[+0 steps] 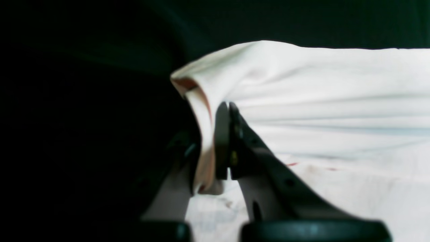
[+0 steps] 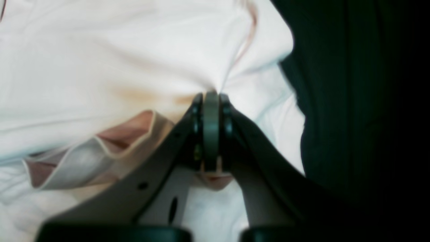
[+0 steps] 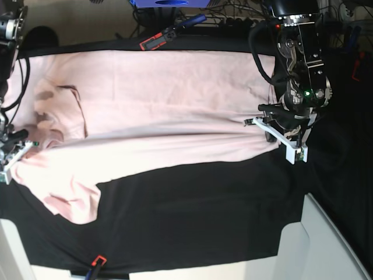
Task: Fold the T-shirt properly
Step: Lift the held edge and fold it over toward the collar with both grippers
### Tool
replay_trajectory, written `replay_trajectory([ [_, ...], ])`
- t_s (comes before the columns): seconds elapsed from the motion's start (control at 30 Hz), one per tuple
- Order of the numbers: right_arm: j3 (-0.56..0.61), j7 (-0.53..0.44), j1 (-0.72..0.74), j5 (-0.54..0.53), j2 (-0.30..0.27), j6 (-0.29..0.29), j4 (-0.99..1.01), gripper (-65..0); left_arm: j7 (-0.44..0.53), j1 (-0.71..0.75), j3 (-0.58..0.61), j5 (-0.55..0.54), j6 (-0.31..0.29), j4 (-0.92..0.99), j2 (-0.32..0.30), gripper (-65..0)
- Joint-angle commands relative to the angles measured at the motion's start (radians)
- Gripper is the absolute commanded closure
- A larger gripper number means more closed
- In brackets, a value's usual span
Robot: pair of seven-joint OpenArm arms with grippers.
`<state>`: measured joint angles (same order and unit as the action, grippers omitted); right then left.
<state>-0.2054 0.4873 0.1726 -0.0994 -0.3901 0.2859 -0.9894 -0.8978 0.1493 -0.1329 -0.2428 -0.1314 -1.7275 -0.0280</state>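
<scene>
Left wrist view: left gripper (image 1: 224,141) closed narrow on a hem edge of the T-shirt (image 1: 329,111), jaws pressed together with a strip of pale fabric pinched and curling down beside them. Fingers dark, curved, matte plastic with small screw holes. Cloth here soft cotton, washed out near white, long shallow horizontal creases pulled taut away from the grip; faint red marks low on the fabric, too blurred to read. Black table cloth (image 1: 84,117) behind, dull and dark.

Right wrist view: right gripper (image 2: 211,134) also clamped tight on the T-shirt (image 2: 117,60), fabric bunching to a point at the fingertips with folds radiating out. A stitched sleeve opening gapes just left of the jaws, pinker inside, thick seamed rim. Black table cloth (image 2: 352,101) on the right, lightly ribbed with folds.

Base view: T-shirt (image 3: 163,116) lies spread wide across the black table cloth (image 3: 198,216), pale pink, plain side up, lightly wrinkled, a long crease across its middle. One sleeve droops toward the near edge at lower left. Left gripper (image 3: 278,133) at the shirt's right end, white bracket on the wrist; right gripper (image 3: 17,149) at the left end by the sleeve area. Far edge: red-black clamp (image 3: 156,39), cables (image 3: 233,20), blue object (image 3: 169,3). Another red clamp (image 3: 97,261) at near edge.
</scene>
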Motion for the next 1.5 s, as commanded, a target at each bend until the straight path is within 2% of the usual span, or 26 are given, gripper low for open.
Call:
replay_trajectory([
  [0.0, -0.009, -0.002, 0.012, -0.007, -0.014, -0.003, -0.042, -0.1, 0.018, 0.000, -0.003, 0.006, 0.006, -0.030, -0.010, 0.0],
  [0.2, -0.128, 0.086, -0.066, -0.003, 0.038, -0.001, -0.145, -0.1, 0.018, 0.068, -0.003, 0.012, 0.006, -0.033, -0.011, 0.0],
  [0.53, -0.134, 0.120, -0.230, -0.006, 0.096, -0.001, -0.293, -0.1, 0.018, 0.192, -0.003, 0.013, 0.006, -0.085, -0.069, 0.0],
  [0.93, -0.138, 0.120, -0.344, -0.003, 0.158, -0.006, -0.449, -0.1, 0.018, 0.244, -0.003, 0.013, 0.006, -0.087, -0.085, 0.0],
  [1.07, -0.213, 0.121, -0.362, -0.001, 0.188, -0.006, -0.510, -0.1, 0.018, 0.246, -0.003, 0.006, 0.006, -0.088, -0.085, 0.0],
  [1.2, -0.233, 0.181, -0.364, -0.001, 0.190, -0.006, -0.524, -0.1, 0.018, 0.250, 0.005, 0.009, 0.006, -0.088, -0.085, 0.0],
  [1.4, -0.231, 0.195, -0.367, -0.001, 0.199, -0.006, -0.524, -1.3, 0.018, 0.249, 0.025, 0.013, 0.006, -0.088, -0.086, 0.0],
  [1.47, -0.234, 0.244, -0.367, -0.001, 0.201, -0.006, -0.524, -4.1, 0.016, 0.247, 0.022, 0.013, 0.006, -0.088, -0.086, -0.5],
])
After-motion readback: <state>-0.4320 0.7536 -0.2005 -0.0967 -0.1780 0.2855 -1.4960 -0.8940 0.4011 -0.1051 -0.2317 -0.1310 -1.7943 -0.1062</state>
